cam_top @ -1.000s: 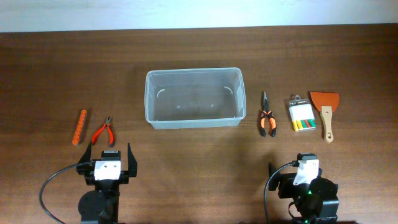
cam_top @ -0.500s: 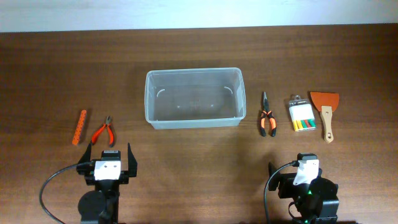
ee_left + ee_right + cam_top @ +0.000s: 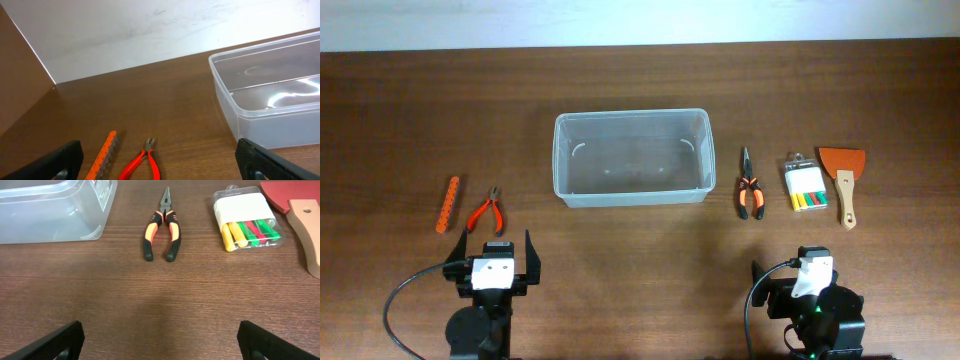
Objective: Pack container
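Observation:
The clear plastic container stands empty at the table's middle; it also shows in the left wrist view and the right wrist view. Left of it lie an orange bit holder and red cutters. Right of it lie orange-black pliers, a clear case of coloured bits and an orange scraper with a wooden handle. My left gripper is open and empty near the front edge, just below the red cutters. My right gripper is open and empty, below the pliers.
A pale wall runs along the table's far edge. Bare wood lies between the container and both arm bases.

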Controlling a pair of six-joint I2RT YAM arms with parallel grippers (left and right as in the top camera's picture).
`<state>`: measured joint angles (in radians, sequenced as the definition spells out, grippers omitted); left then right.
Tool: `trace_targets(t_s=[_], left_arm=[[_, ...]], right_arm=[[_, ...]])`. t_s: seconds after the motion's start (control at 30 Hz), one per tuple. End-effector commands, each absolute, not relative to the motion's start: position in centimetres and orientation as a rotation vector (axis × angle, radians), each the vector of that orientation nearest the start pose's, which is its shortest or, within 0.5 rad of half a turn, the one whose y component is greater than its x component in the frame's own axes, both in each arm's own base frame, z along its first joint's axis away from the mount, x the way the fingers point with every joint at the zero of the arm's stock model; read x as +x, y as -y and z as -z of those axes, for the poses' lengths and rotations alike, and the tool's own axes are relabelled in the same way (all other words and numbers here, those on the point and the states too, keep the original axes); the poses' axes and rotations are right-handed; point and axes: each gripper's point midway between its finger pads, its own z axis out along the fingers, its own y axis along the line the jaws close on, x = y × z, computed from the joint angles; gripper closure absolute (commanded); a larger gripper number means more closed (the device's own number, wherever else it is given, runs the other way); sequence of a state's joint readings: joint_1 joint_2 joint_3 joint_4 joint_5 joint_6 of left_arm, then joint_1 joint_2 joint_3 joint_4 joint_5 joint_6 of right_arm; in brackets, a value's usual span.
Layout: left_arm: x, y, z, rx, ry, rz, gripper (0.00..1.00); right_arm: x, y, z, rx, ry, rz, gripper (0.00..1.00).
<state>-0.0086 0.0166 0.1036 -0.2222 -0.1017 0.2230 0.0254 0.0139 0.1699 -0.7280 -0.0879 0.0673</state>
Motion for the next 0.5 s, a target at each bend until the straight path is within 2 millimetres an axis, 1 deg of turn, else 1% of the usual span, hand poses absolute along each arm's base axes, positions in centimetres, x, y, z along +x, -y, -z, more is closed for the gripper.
trace_targets(t_s=[0.0, 0.13, 0.23, 0.37, 0.47], left_arm=[[23.8, -1.3, -16.8, 0.125, -1.691, -0.232, 0.01], [23.8, -1.2, -16.8, 0.127, -1.691, -0.229, 0.01], [23.8, -1.2, -17.1, 0.128, -1.676, -0.226, 0.01], [23.9, -0.1, -17.0, 0.176, -1.675, -0.172, 0.01], [23.9, 0.1, -17.0, 0.151, -1.686, -0.13, 0.01]], right_arm=[[19.5, -1.5, -8.1, 0.003, -2.137, -0.115, 0.02], [19.5, -1.5, -8.1, 0.003, -2.137, -0.115, 0.02], [19.6, -1.5, -8.2, 0.007, -2.134, -0.12, 0.02], [20.0, -2.1, -9.0, -0.015, -2.095, -0.154, 0.02], [20.8, -2.5, -10.7, -0.037, -2.017, -0.177, 0.02]])
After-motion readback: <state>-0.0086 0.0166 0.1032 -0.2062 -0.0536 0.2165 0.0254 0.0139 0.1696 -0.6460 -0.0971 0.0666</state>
